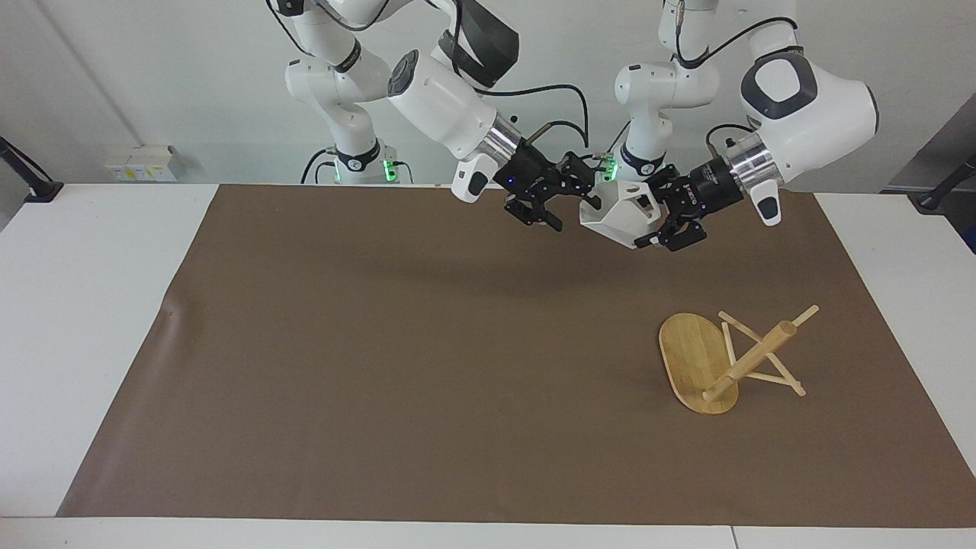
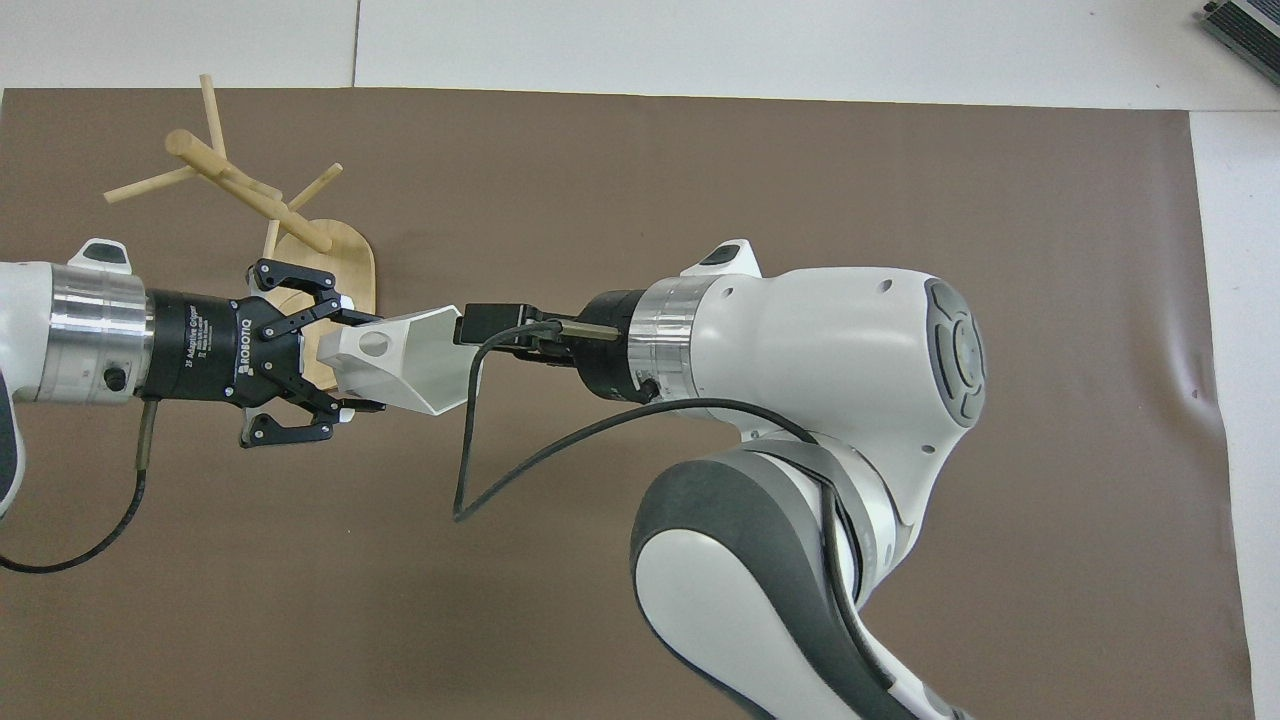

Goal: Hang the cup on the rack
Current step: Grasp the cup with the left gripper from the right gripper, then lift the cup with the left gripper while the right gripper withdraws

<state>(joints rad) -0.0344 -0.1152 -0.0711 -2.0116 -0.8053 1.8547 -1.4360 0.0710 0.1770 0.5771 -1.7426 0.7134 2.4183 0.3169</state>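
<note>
The white faceted cup (image 1: pixel 621 217) is held in the air over the mat near the rack's base, with its mouth toward the right gripper. My left gripper (image 1: pixel 650 219) is shut on the cup's handle end; the handle's round hole shows in the overhead view (image 2: pixel 375 343). My right gripper (image 1: pixel 568 200) is open, its fingers spread just off the cup's rim. The bamboo rack (image 1: pixel 751 358) lies tipped over on the mat toward the left arm's end, resting on its oval base's (image 1: pixel 690 354) edge and on its pegs. In the overhead view the left gripper (image 2: pixel 365 362) covers part of the rack's base (image 2: pixel 350 265).
A brown mat (image 1: pixel 381 343) covers most of the white table (image 1: pixel 91 305). Both arms reach in over the mat from its edge nearest the robots. A grey object (image 2: pixel 1245 25) sits at the table's corner farthest from the robots at the right arm's end.
</note>
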